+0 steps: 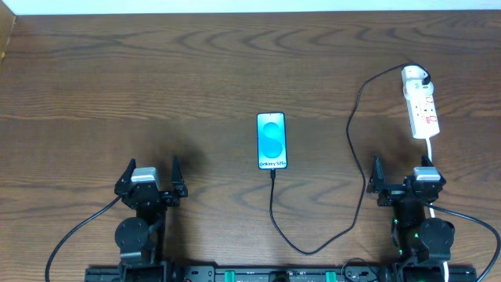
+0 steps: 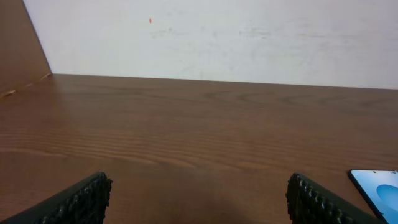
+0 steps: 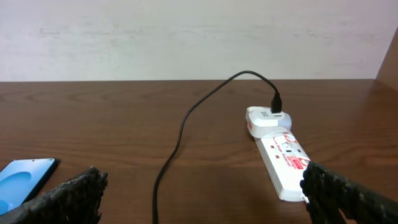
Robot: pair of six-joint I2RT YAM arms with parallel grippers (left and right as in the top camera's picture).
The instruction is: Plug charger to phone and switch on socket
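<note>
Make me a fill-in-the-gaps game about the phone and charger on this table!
The screen of the phone is ____.
The charger is black, but its plug is ____.
The socket lies on the robot's ____ side.
The left tool and right tool are both ____.
Missing words: blue, white, right, open.

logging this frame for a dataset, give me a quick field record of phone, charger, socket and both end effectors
phone: flat, screen up, mid-table between the arms
charger: white plug in the socket's far end; cable loops round to the phone's near edge and appears to meet it
socket: on the table just beyond the right arm; switch state too small to tell
left end effector: open, empty
right end effector: open, empty
</note>
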